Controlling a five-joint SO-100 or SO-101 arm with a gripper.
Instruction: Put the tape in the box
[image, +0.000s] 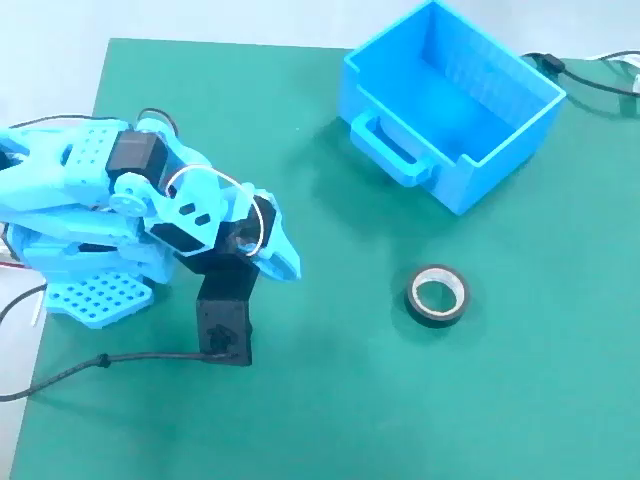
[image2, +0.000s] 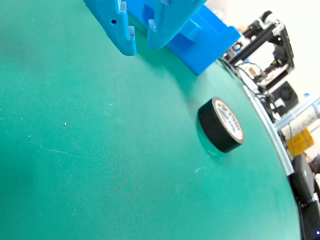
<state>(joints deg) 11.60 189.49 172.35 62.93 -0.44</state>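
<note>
The tape (image: 439, 317), a small black roll with a pale inner core, lies flat on the green mat (image: 330, 400), right of centre in the fixed view. The blue box (image: 456, 176) stands open and empty at the back right, its handle loop facing the arm. My gripper (image: 286, 264) rests low on the folded light-blue arm at the left, well apart from the tape, its jaws close together with nothing between them. In the wrist view the fingertips (image2: 129, 44) hang at the top, the tape (image2: 219, 131) lies to the lower right, and the box (image2: 210, 36) sits beyond.
A black cable (image: 592, 82) runs behind the box at the top right. Another cable (image: 60, 375) trails from the gripper's black camera mount to the left edge. Beyond the mat's right edge in the wrist view stand black equipment (image2: 270, 42) and a bottle (image2: 301, 119).
</note>
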